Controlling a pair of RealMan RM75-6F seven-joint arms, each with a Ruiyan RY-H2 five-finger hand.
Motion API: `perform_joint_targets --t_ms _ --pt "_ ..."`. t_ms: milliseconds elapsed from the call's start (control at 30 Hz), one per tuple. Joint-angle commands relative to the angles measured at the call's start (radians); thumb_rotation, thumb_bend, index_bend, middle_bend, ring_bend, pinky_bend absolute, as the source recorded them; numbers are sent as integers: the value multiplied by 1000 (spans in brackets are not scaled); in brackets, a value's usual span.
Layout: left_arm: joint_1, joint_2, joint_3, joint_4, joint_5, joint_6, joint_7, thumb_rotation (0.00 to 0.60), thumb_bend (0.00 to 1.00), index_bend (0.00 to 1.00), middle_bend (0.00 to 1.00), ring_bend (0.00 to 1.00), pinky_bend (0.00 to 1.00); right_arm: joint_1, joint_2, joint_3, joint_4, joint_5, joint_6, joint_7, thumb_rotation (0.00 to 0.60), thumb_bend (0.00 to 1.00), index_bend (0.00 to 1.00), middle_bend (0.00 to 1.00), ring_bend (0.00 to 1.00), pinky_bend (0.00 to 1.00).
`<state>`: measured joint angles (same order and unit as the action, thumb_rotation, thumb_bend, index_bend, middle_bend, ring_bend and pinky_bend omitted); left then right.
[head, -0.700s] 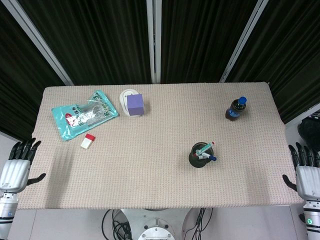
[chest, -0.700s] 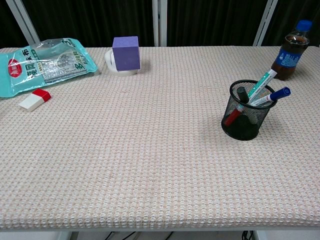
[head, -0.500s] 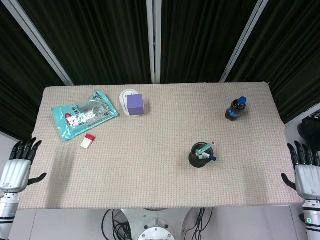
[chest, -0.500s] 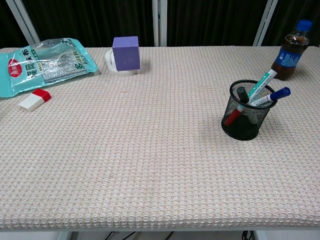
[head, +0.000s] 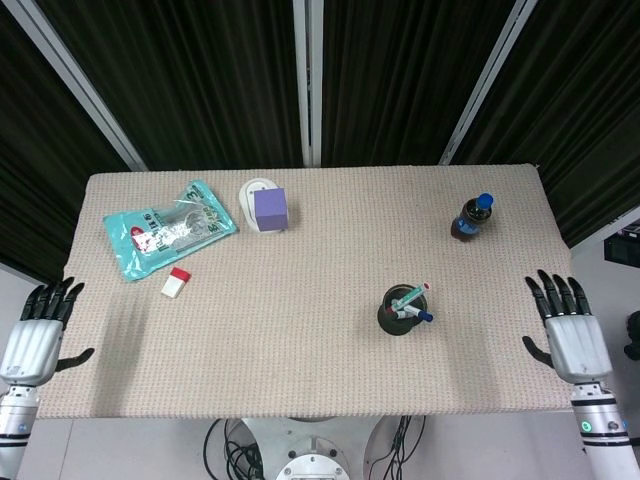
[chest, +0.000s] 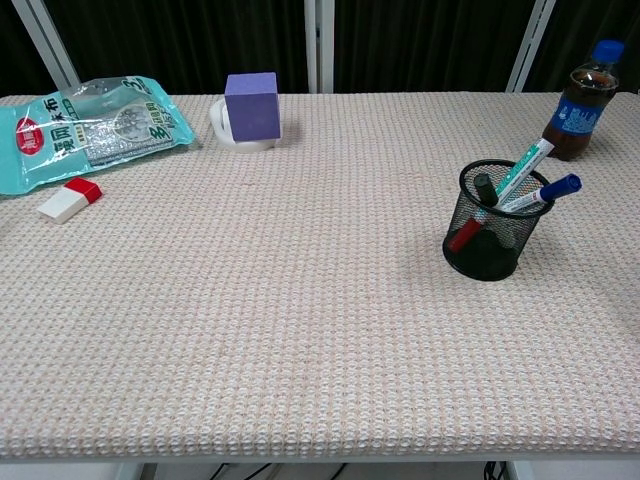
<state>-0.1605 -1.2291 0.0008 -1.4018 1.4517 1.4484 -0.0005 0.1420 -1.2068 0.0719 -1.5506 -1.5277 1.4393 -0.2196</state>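
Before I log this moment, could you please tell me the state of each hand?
Left hand: open, fingers apart, holding nothing, beside the table's left edge.
Right hand: open, fingers apart, holding nothing.

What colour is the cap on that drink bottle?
Blue; the bottle cap shows best in the chest view.

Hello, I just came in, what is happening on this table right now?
Nothing is held at this moment. The right hand is over the table's right edge, open, fingers spread; the nearest thing to it is the cola bottle. The left hand is open beside the table's left edge. A mesh pen cup with markers, a purple cube, a teal packet and a small red and white eraser lie untouched.
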Motion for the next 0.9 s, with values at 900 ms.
perform_joint_targets --t_ms 900 --pt "17 9 -25 3 -33 -52 2 600 94 58 0 0 3 205 -209 28 -24 -38 -156 -173 600 176 354 0 0 0"
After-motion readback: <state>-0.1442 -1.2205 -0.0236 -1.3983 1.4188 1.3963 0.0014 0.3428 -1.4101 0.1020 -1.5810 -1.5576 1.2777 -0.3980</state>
